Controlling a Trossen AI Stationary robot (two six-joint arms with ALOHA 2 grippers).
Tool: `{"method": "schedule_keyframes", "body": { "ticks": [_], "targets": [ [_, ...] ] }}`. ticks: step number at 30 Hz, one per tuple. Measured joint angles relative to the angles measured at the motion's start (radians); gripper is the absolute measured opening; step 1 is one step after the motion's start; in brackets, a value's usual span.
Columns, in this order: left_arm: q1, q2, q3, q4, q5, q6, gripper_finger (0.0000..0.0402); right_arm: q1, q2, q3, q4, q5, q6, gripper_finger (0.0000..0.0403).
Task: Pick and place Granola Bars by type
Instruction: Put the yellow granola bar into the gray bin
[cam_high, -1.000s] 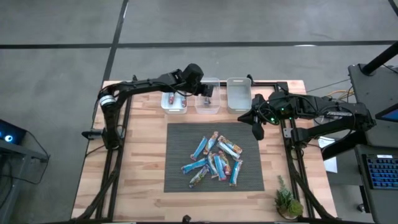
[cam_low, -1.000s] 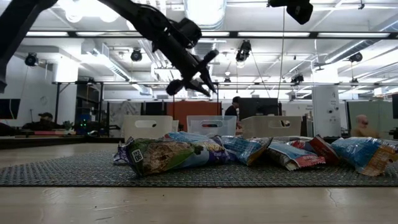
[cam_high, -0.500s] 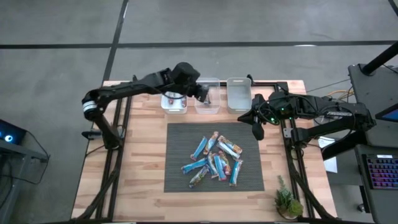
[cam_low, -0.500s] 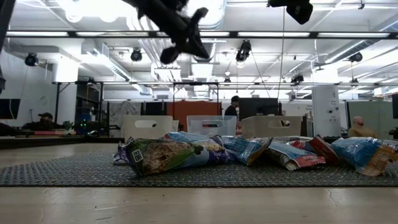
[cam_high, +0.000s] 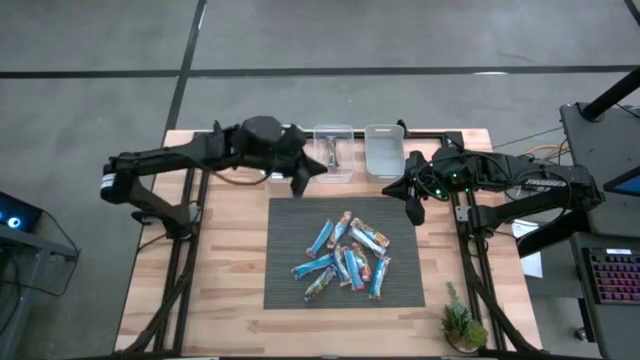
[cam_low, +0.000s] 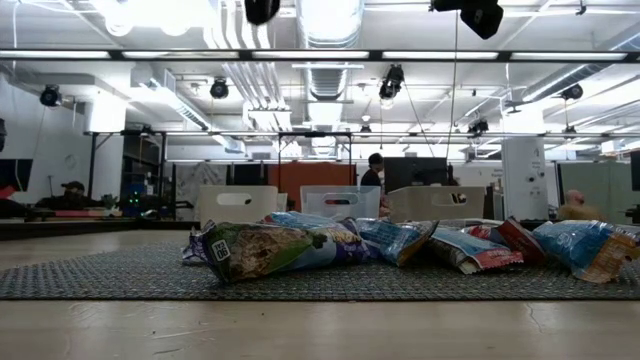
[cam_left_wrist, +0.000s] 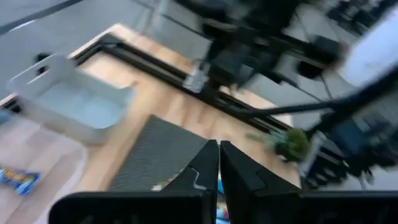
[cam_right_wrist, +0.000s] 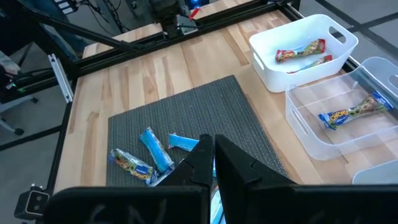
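A wooden worktop (cam_high: 230, 250) is seen from above, with a dark woven mat (cam_high: 290, 230) laid at its middle. The loose Granola Bars (cam_high: 345, 258) are heaped on the mat, around its centre, overlapping one another; most wrappers are blue, some with orange or red print. In the low view the same heap (cam_low: 300, 245) lies along the mat's surface.

Three bins stand in a row along the worktop's far edge. The white bin (cam_right_wrist: 305, 53) at the left end of the row is found to hold two red-printed bars (cam_right_wrist: 301, 51). The clear bin (cam_right_wrist: 348, 118) in the middle holds one blue-and-yellow bar (cam_right_wrist: 354, 111). The third bin (cam_high: 383, 150), at the right end, shows no bar inside in the high view.

The left gripper (cam_high: 308, 172) is held above the worktop just beside the far edge of the mat, in front of the white bin, which the arm largely covers from above. Its fingers (cam_left_wrist: 208, 165) are pressed together with nothing between them.

The right gripper (cam_high: 413, 208) waits over the bare wood just off the mat's far right corner. Its fingers (cam_right_wrist: 202, 158) are likewise brought together, and nothing is held.

A small potted plant (cam_high: 462, 325) stands at the worktop's near right corner.
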Motion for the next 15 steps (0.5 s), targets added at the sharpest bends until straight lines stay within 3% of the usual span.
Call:
{"method": "schedule_keyframes", "body": {
  "ticks": [15],
  "targets": [
    [-0.297, -0.049, -0.002, -0.076, -0.002, 0.119, 0.0, 0.0, 0.0, 0.0, 0.0, 0.0, 0.008, 0.0008]
  ]
}}
